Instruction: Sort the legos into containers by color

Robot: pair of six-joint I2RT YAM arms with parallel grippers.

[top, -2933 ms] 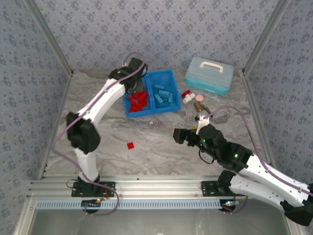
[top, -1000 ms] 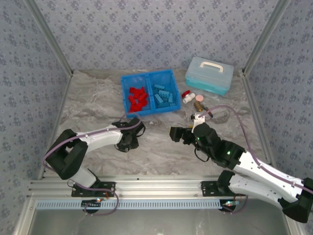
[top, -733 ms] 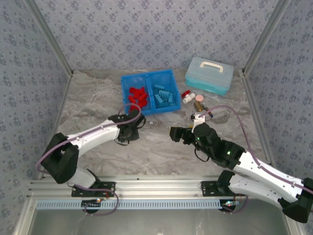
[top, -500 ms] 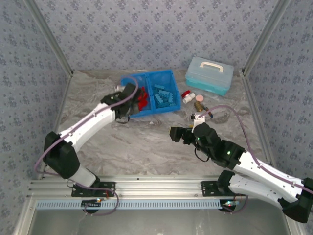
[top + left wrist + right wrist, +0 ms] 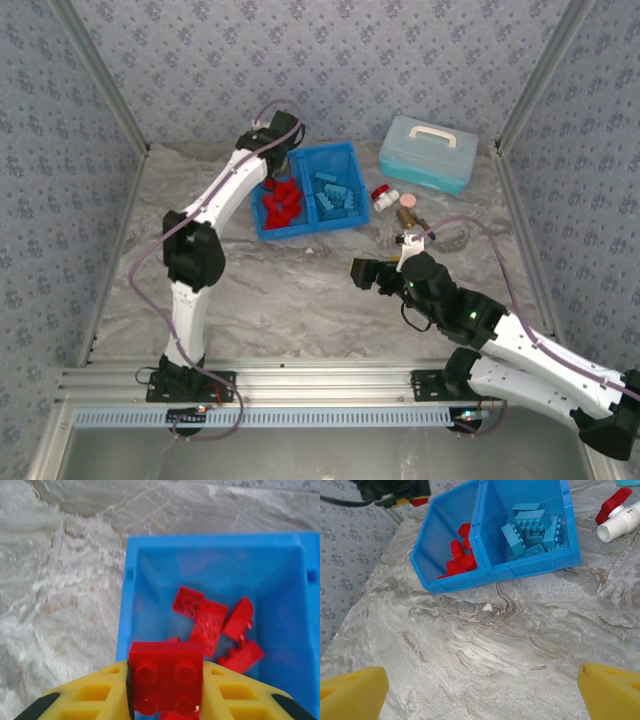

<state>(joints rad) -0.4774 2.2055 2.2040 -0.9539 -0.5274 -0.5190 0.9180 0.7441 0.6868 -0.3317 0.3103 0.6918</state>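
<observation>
Near right, the right jaws hang spread wide and empty over the bench (image 5: 300, 290). Far left, the left jaws clamp a red lego (image 5: 165, 667) above the bin's (image 5: 122, 630) left compartment, over other red legos (image 5: 210, 625); blue legos (image 5: 532, 527) lie in the right one
</observation>
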